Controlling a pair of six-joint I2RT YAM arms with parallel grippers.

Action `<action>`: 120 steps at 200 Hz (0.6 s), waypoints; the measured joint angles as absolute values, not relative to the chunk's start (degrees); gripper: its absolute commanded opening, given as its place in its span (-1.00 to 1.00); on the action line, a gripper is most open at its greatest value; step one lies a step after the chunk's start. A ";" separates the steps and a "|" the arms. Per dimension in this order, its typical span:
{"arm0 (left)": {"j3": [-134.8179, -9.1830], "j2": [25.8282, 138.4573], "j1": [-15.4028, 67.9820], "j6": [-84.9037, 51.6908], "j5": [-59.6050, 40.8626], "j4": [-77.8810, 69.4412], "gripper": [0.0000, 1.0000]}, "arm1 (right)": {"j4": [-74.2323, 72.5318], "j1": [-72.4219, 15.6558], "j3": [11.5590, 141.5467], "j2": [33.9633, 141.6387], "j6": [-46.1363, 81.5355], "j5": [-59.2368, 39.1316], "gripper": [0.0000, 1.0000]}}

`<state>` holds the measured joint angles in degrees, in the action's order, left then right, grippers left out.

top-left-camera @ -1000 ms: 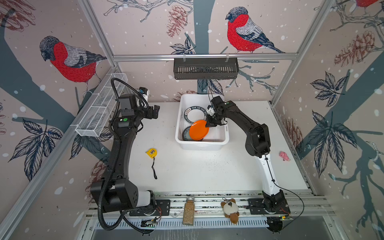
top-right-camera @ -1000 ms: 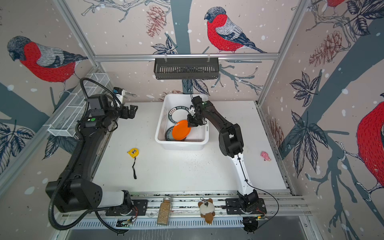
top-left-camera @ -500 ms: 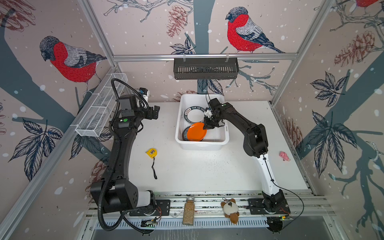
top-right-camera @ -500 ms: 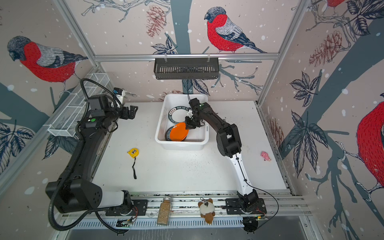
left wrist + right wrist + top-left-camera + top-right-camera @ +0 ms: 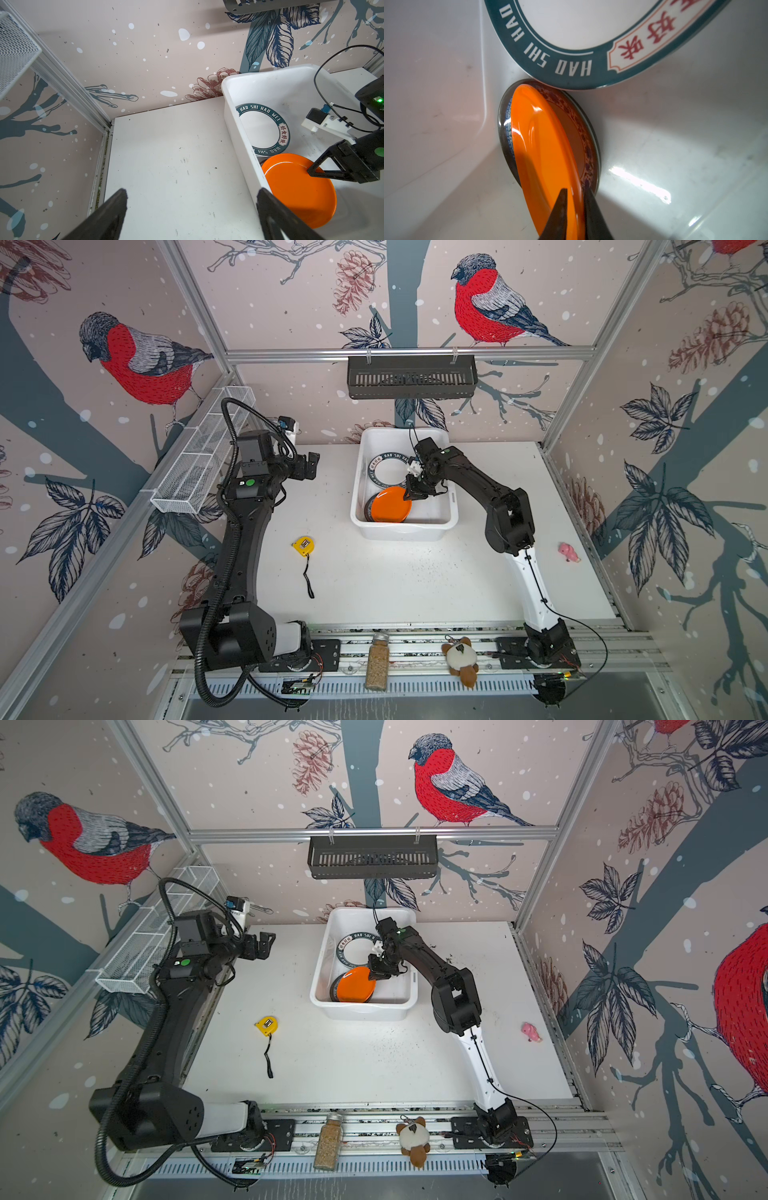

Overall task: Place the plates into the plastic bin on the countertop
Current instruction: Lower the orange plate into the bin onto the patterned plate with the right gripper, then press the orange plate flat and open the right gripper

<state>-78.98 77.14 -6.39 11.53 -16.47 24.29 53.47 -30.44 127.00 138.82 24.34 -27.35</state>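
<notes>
Right gripper [image 5: 575, 190] pinches orange plate [image 5: 390, 504] rim. Plate tilted over floral plate [image 5: 588, 149] in bin [image 5: 403, 531], 7 o'clock corner. Left gripper [image 5: 192, 190] spread wide at bin's 9 o'clock.

The white surface [image 5: 395, 585] is a flat rectangle, framed by aluminium rails and dotted with dark specks that gather thickest near its middle. The white plastic bin [image 5: 399, 531] stands on it at the back, about midway across and close to the rear wall. A yellow tape measure [image 5: 303, 545] lies left of the bin and nearer the front, its black strap trailing forward. A small pink toy [image 5: 569, 552] lies alone near the right edge, well apart from the bin; both top views show it [image 5: 531, 1032]
</notes>
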 measured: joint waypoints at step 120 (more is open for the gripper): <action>-77.56 75.68 -6.39 11.86 -16.49 24.23 0.92 | 53.45 -30.44 125.10 138.91 24.32 -27.29 -0.56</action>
<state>-77.56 75.68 -6.39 11.86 -16.49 24.23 53.45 -30.44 125.10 138.91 24.32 -27.29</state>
